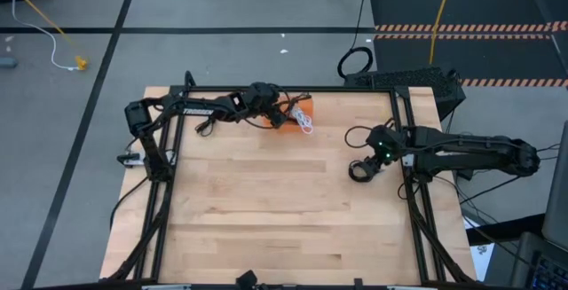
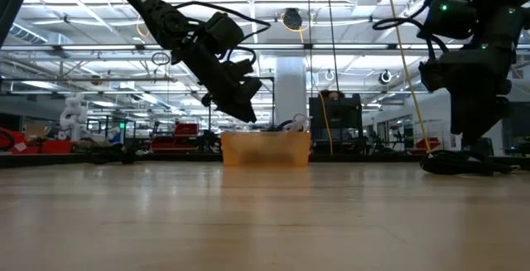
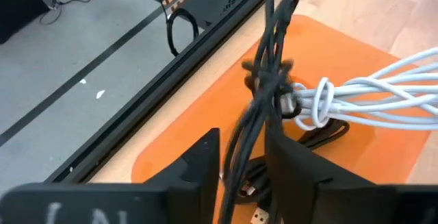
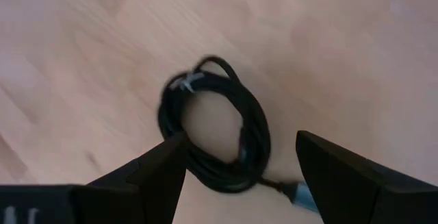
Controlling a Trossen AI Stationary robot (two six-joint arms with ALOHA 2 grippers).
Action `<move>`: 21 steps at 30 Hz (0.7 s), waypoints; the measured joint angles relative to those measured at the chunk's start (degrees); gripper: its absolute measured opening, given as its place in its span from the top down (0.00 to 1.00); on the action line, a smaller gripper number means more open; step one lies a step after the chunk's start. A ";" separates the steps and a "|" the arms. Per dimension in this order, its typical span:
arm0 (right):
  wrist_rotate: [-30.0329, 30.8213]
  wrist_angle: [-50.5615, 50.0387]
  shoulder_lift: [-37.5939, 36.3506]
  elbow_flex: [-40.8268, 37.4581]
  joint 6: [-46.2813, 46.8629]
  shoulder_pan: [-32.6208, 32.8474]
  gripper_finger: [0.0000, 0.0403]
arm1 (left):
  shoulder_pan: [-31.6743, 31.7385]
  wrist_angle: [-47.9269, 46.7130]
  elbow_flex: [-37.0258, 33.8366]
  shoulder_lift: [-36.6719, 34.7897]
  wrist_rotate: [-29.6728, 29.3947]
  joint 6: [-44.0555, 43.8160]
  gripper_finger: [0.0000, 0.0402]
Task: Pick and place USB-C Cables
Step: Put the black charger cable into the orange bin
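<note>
An orange box [image 1: 288, 123] [image 3: 198, 114] lies at the table's far edge. On it rest a white USB-C cable bundle [image 1: 306, 121] [image 3: 383, 94] and a black one [image 3: 325, 136] partly under it. My left gripper [image 1: 266, 115] [image 3: 241, 145] hovers over the box, shut on another black cable [image 3: 270, 59]. A fourth black cable coil [image 1: 359, 170] [image 4: 215, 128] lies flat on the wood at the right. My right gripper [image 1: 377, 154] [image 4: 241, 138] is open just above it, with one finger on either side of the coil's near half. My left gripper pinches the black cable bundle [image 3: 239, 152] between its two fingers, which come slanting down from the table's left. The bundle runs out past the fingertips along the fingers' line, and its far loop [image 3: 284, 8] reaches over the box. Whether that end rests on the box cannot be told.
Black frame rails [image 1: 266, 92] run along the table's far edge and both sides. Beyond it, on the floor, are a thick black cable loop [image 1: 355, 62], a yellow cord [image 1: 441, 15] and a striped black mat [image 1: 461, 15]. Bare wood [image 1: 266, 210] spreads across the middle and near side.
</note>
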 joint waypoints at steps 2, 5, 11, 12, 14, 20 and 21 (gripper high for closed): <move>0.00 -0.81 0.17 0.00 0.04 0.00 0.34 | 0.00 0.01 0.00 0.00 0.02 -0.40 0.67; 0.01 0.80 0.77 -0.63 0.04 0.00 0.34 | -0.04 0.00 0.00 0.00 0.73 -3.05 0.62; -0.75 4.68 3.70 -4.85 0.51 0.00 0.38 | -0.31 0.74 0.00 -2.55 11.21 -9.83 0.60; -1.30 5.05 4.25 -5.07 1.03 0.00 0.39 | -0.56 0.80 0.00 -3.21 12.33 -9.89 0.60; -1.39 6.16 4.92 -5.11 1.10 0.01 0.41 | -1.36 1.74 0.00 -4.60 12.93 -9.82 0.60; 2.17 7.70 6.70 -5.16 0.14 0.04 0.53 | -5.34 4.09 0.04 -9.06 13.18 -9.57 0.60; 2.79 7.92 7.19 -5.16 0.07 0.04 0.56 | -6.19 4.63 0.04 -9.68 13.31 -9.57 0.60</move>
